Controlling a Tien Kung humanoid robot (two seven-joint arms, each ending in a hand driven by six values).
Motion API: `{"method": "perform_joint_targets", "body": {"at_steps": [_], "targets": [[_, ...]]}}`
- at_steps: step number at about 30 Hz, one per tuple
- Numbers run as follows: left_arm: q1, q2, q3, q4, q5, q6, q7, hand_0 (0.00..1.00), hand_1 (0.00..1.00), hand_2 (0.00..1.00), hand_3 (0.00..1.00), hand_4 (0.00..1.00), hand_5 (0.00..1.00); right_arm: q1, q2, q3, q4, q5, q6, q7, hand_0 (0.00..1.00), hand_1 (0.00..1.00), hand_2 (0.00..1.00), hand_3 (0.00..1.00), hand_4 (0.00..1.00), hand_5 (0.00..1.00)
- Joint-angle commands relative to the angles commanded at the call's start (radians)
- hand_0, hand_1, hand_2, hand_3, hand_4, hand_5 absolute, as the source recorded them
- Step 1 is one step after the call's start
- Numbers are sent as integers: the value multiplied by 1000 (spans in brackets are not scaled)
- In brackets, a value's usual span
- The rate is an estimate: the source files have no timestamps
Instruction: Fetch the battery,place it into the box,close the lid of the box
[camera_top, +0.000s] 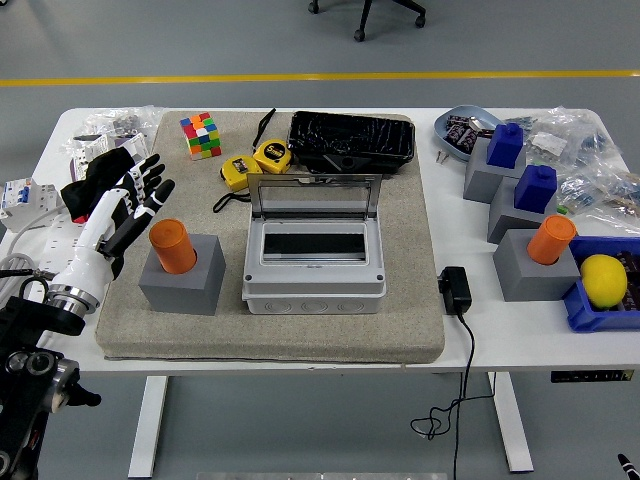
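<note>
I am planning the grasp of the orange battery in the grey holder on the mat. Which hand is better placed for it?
Left. The left hand is open just beside the orange battery in its grey holder. The right hand is not in view.

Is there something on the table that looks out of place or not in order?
Nothing is spilled or damaged. The grey box stands straight on the mat with its lid up. Only the black adapter has its cable hanging over the table's near edge.

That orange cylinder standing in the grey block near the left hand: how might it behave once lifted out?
The orange cylinder looks rigid and smooth, so it may slip in the left hand. Its round body would probably roll if laid sideways. It sits only partly sunk in the grey block, so it likely lifts out easily.
</note>
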Motion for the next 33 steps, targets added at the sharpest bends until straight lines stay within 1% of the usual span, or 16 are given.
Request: {"method": "perform_joint_targets", "body": {"at_steps": [2, 3, 6, 8, 9, 14, 15, 17, 20, 21, 22, 26, 27, 29, 32, 33], "targets": [[2, -2, 5, -6, 20, -5, 2, 998, 998, 998, 998, 998, 530, 0, 0, 2, 1, -2, 1, 0, 789, 759, 753, 785, 998, 998], [3, -2, 6, -7, 23, -5, 2, 998, 998, 998, 998, 998, 480, 0, 0, 2, 1, -2, 1, -1, 789, 758, 752, 783, 998, 998], [9, 0, 15, -18, 29, -15, 6, 998, 998, 998, 998, 998, 480, 1, -1, 3, 1, -3, 2, 0, 789, 758, 752, 783, 998, 998], [10, 0, 15, -15, 27, -18, 6, 998, 998, 998, 998, 998, 480, 1, 0, 2, 1, -3, 2, 0, 789, 758, 752, 783, 998, 998], [9, 0, 13, -9, 24, -17, 5, 998, 998, 998, 998, 998, 358, 1, 0, 2, 1, -3, 2, 0, 788, 759, 750, 780, 998, 998], [6, -3, 1, 18, 0, -18, -2, 998, 998, 998, 998, 998, 358, 1, 0, -3, 0, 0, 4, 0, 788, 759, 750, 780, 998, 998], [6, -3, -1, 23, -5, -18, -4, 998, 998, 998, 998, 998, 262, 1, 0, -4, 0, 0, 5, 0, 788, 758, 749, 776, 998, 998], [5, -4, -4, 34, -17, -14, -7, 998, 998, 998, 998, 998, 262, 1, 0, -4, 0, 0, 5, 0, 788, 758, 749, 776, 998, 998], [0, -14, -23, 73, -68, -10, -17, 998, 998, 998, 998, 998, 262, 1, 0, -7, 0, 2, 6, -1, 788, 758, 749, 776, 998, 998], [0, -15, -26, 76, -74, -10, -17, 946, 998, 998, 998, 998, 177, 1, 1, -7, 0, 2, 7, -1, 788, 758, 749, 773, 998, 998], [4, -20, -33, 75, -99, -16, -20, 946, 998, 998, 998, 998, 177, 1, 0, -4, 1, -2, 7, -1, 788, 758, 749, 773, 998, 998], [11, -24, -38, 80, -196, -28, -29, 946, 998, 998, 998, 998, 177, -2, 0, -8, 0, 1, 7, 0, 788, 758, 749, 773, 998, 998], [12, -25, -39, 82, -219, -34, -29, 869, 929, 917, 983, 998, 163, -3, 1, -9, 0, 1, 7, 0, 788, 758, 748, 773, 998, 998], [16, -27, -36, 86, -266, -50, -29, 869, 929, 917, 983, 998, 163, -4, 1, -11, 0, 2, 7, -1, 788, 758, 748, 773, 998, 998], [22, -30, -30, 90, -292, -63, -30, 869, 929, 917, 983, 998, 163, -4, 2, -11, 1, 2, 8, -1, 788, 758, 748, 773, 998, 998], [24, -33, -29, 91, -299, -70, -30, 861, 938, 898, 929, 998, 161, -4, 2, -10, 2, 0, 9, -1, 789, 757, 746, 772, 998, 998]]}}
